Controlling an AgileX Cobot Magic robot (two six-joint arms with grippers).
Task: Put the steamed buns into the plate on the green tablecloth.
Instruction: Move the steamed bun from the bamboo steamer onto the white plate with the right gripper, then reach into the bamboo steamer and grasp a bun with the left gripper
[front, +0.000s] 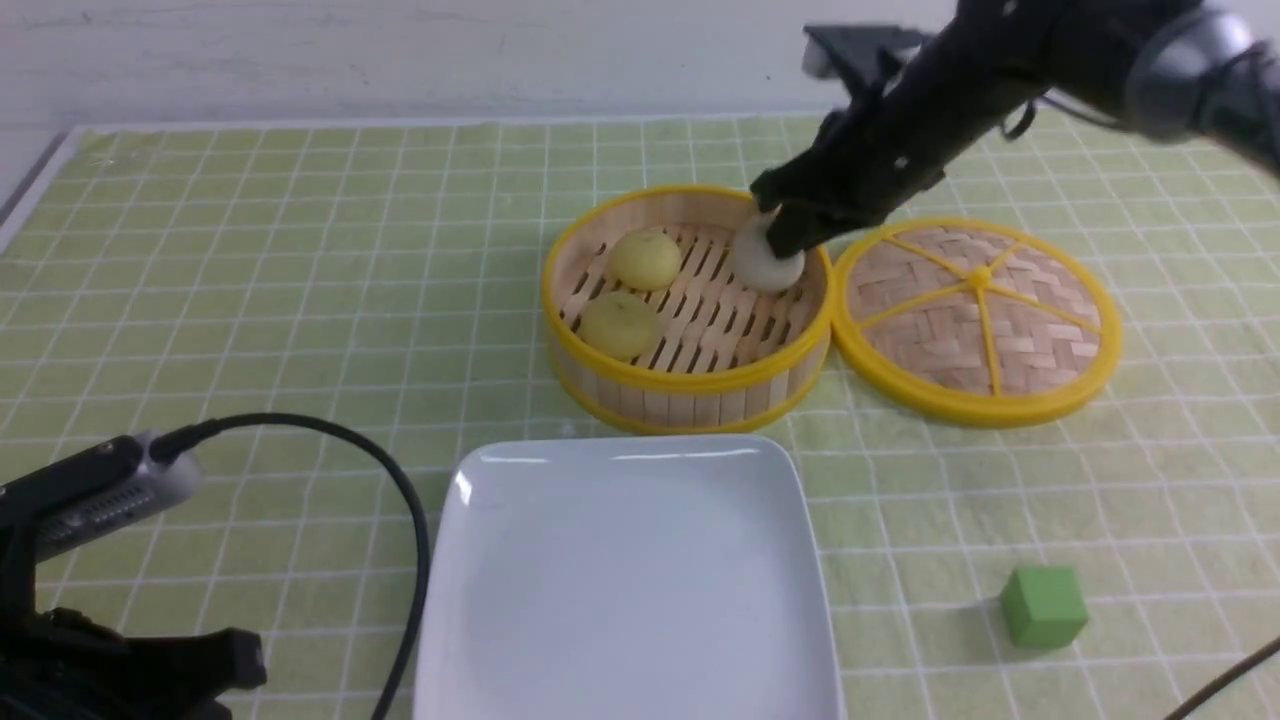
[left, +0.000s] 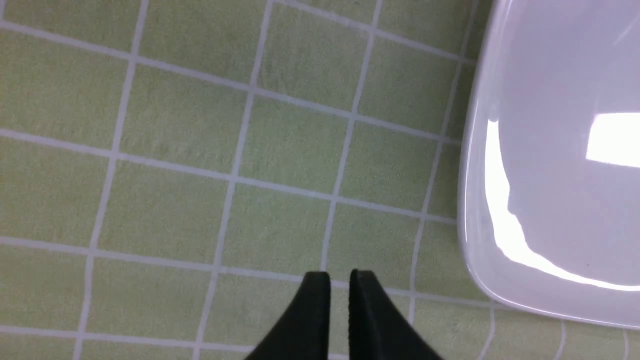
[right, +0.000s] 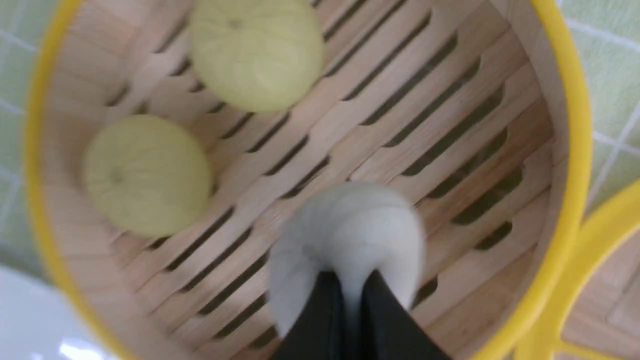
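The off-white bun (front: 770, 262) sits at the right side of the steamer basket (front: 690, 385), close under its rim, pinched by the right gripper (front: 787, 237). From the wrist view its fingers (right: 322, 315) are drawn narrow and dig into the soft dough, and I cannot tell whether the bun rests on the slats or hangs just above them. To my eye the lift is the step in hand. It wants a straight rise until the bun is above the yellow rim, with no more squeeze than it already has, since the dough looks ready to dent or slip. The two yellow buns (front: 646, 258) lie on the basket's left side, apart from the held one, so they should not be disturbed. The way out looks best over the basket's near wall, because the plate (front: 630, 600) lies just in front of it, bare and broad. The lid (front: 975, 320) lies flat against the basket's right side, so swinging that way gains nothing. The green cube (front: 1043, 605) is well off to the basket's near right, out of the path. The left gripper (left: 340, 280) hangs well to the basket's near left over the green tablecloth (front: 300, 250) covering the surface. Its fingers are nearly together with nothing between them, and its cable (front: 400, 500) loops nearby.
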